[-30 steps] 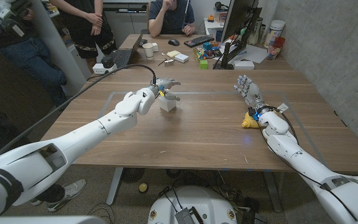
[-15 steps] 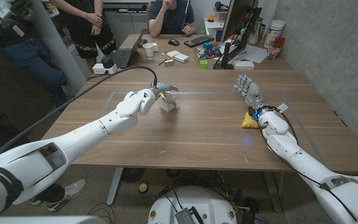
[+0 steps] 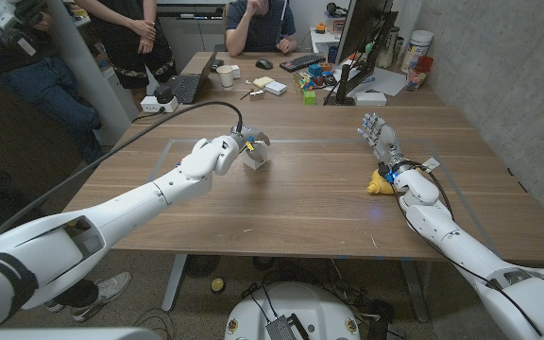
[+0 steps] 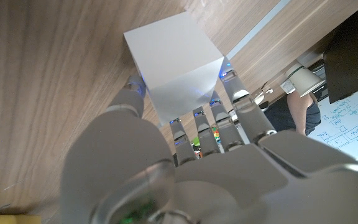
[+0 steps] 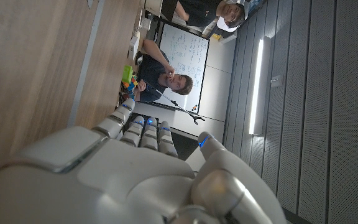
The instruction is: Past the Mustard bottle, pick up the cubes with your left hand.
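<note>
- We see the left hand (image 3: pixel 237 147) reaching out over the middle of the wooden tabletop (image 3: pixel 281 203), its arm coming in from the near left corner in the head view.
- The white cube (image 3: pixel 256 157) sits on the tabletop right at that hand, toward the far side of the table's centre.
- In the left wrist view, the left hand (image 4: pixel 185 149) has its fingers (image 4: pixel 236 106) against one side of the white cube (image 4: pixel 174 68) and its thumb (image 4: pixel 129 99) against the opposite side, so we read it as grasping the cube.
- The cube's base appears to rest on the wood; we cannot tell whether it is lifted at all.
- The right hand (image 3: pixel 378 138) stands over the right part of the tabletop, fingers spread and pointing away from the robot, holding nothing.
- In the right wrist view we see the right hand (image 5: pixel 135 168) from behind, its fingers extended side by side.
- A yellow object (image 3: pixel 379 182), likely the mustard bottle, lies on the tabletop just beside the right wrist, well apart from the cube.
- A pale taped line (image 3: pixel 319 142) runs across the tabletop just beyond the cube.
- Behind the table stands a second desk with a laptop (image 3: pixel 189 85), a white mug (image 3: pixel 226 76), a keyboard (image 3: pixel 301 62) and a monitor (image 3: pixel 362 42).
- People (image 3: pixel 253 24) are at that far desk, one seated and others standing to the left.
</note>
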Robot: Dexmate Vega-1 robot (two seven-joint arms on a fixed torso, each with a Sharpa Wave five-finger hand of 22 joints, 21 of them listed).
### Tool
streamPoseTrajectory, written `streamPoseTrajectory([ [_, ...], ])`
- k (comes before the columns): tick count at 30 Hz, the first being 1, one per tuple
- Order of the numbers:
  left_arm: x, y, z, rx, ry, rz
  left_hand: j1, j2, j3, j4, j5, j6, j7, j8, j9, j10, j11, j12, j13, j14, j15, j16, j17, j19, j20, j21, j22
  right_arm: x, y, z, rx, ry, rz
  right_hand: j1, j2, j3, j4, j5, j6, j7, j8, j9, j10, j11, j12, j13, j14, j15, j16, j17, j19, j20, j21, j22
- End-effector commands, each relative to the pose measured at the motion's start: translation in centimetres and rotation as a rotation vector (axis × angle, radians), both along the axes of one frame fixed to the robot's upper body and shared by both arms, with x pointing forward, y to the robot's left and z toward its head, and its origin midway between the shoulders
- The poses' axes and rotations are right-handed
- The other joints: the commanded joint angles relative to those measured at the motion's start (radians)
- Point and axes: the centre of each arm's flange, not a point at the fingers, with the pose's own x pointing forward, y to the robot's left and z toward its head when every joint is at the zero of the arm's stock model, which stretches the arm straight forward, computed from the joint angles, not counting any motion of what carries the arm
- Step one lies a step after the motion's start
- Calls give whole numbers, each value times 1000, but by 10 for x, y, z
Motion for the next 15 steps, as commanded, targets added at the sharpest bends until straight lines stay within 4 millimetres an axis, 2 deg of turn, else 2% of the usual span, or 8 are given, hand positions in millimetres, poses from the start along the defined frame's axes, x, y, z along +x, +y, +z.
streamPoseTrajectory([
  [1, -4, -3, -4, 21, -70, 5, 91, 48, -9, 0, -7, 73, 9, 15, 5, 43, -6, 12, 11, 65, -51, 20, 8, 47, -32, 19, 4, -2, -2, 0, 4, -4, -1, -9, 34, -2, -5, 6, 5, -3, 7, 1, 9, 3, 6, 4, 3, 4, 4, 2, 8, -4, 2, 3],
  [2, -4, -3, -4, 20, -72, 6, 101, 54, -10, 0, -7, 69, 12, 11, 5, 47, -3, 12, 12, 72, -55, 23, 9, 50, -34, 21, 5, -2, -1, 0, 2, -4, -2, -10, 34, -2, -5, 7, 5, -4, 7, 1, 9, 2, 6, 4, 3, 3, 4, 2, 7, -5, 1, 3],
  [3, -5, -4, -4, 23, -82, 9, 122, 64, -12, -2, -8, 80, 11, 11, 6, 60, -11, 16, 13, 89, -66, 28, 11, 63, -43, 27, 6, -3, -1, 0, 4, -5, -2, -10, 34, -2, -5, 7, 5, -3, 7, 1, 10, 2, 6, 4, 3, 4, 4, 2, 7, -4, 1, 3],
  [5, -6, -4, -5, 22, -81, 9, 159, 75, -21, -2, -11, 110, 28, 15, 8, 84, -25, 21, 17, 119, -96, 39, 14, 88, -77, 40, 8, -3, -1, 0, 3, -6, -2, -10, 34, -1, -5, 7, 5, -2, 7, 1, 10, 4, 6, 4, 4, 5, 4, 2, 8, -2, 1, 3],
  [7, -7, -4, -5, 22, -87, 9, 186, 94, -25, 0, -12, 154, 45, 27, 10, 110, -33, 29, 19, 155, -122, 53, 18, 115, -93, 55, 11, -4, -1, 0, 5, -7, -3, -9, 34, -1, -6, 7, 5, -2, 7, 1, 10, 3, 6, 4, 4, 5, 4, 2, 8, -3, 1, 3],
  [9, -7, -4, -5, 20, -90, 10, 216, 101, -29, -4, -14, 183, 50, 33, 13, 145, -42, 40, 22, 197, -141, 68, 19, 144, -106, 72, 12, -4, -1, -1, 6, -8, -5, -9, 34, -1, -6, 7, 6, -1, 7, 1, 10, 4, 6, 4, 5, 6, 3, 1, 8, -2, 1, 3],
  [13, -9, -3, -6, 14, -100, 8, 235, 105, -30, -2, -14, 215, 56, 40, 14, 172, -62, 46, 23, 231, -152, 72, 15, 165, -112, 86, 14, -6, -2, -1, 5, -9, -5, -10, 34, -1, -7, 7, 6, -1, 7, 1, 10, 2, 6, 4, 6, 6, 3, 1, 8, -1, 1, 3],
  [15, -10, -3, -6, 13, -107, 9, 237, 105, -30, -2, -14, 225, 56, 43, 14, 174, -61, 46, 23, 238, -156, 72, 14, 169, -113, 89, 14, -6, -1, 0, 3, -10, -7, -10, 34, -1, -7, 7, 7, -1, 7, 1, 11, 1, 6, 4, 7, 5, 3, 1, 8, -1, 1, 3],
])
